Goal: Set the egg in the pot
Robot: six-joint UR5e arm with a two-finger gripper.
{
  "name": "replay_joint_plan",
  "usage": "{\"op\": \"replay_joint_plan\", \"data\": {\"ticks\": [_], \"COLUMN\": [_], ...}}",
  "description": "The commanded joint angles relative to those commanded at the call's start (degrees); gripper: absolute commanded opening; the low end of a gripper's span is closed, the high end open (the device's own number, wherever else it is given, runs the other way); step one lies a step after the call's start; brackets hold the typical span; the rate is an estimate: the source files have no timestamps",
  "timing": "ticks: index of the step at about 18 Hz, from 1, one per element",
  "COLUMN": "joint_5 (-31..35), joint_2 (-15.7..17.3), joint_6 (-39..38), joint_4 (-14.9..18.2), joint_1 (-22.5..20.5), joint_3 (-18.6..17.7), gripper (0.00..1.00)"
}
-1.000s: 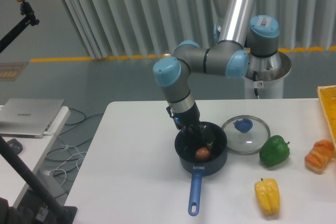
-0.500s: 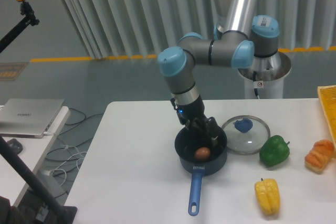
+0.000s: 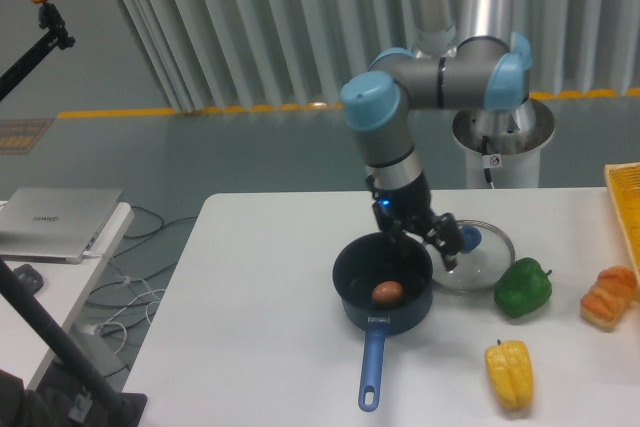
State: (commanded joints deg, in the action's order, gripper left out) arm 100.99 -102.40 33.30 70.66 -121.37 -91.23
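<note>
End effector (image 3: 430, 244) now above-right of egg (image 3: 387, 293)

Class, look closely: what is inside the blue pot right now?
The egg lies alone inside the pot. The near wall hides a strip of the floor beneath the rim.

Little can be read here. The closed grey laptop (image 3: 58, 219) at the left edge carries a small logo on its lid, too blurred to make out. A small red-and-white sticker (image 3: 492, 160) sits on the robot's pedestal (image 3: 505, 152), also illegible.
</note>
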Motion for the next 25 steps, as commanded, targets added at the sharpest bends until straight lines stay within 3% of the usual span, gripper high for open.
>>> {"op": "replay_joint_plan", "data": {"ticks": [8,15,25], "joint_5": [-2.82,-3.60,-6.42], "joint_2": [0.35,0.53,0.44], "joint_6": [5.80,16.25,29.09], "joint_4": [0.27,6.24,6.68], "joint_1": [-5.98,-11.86,-18.99], "joint_3": [0.35,2.19,3.78], "gripper": [1.00,1.00,1.00]}}
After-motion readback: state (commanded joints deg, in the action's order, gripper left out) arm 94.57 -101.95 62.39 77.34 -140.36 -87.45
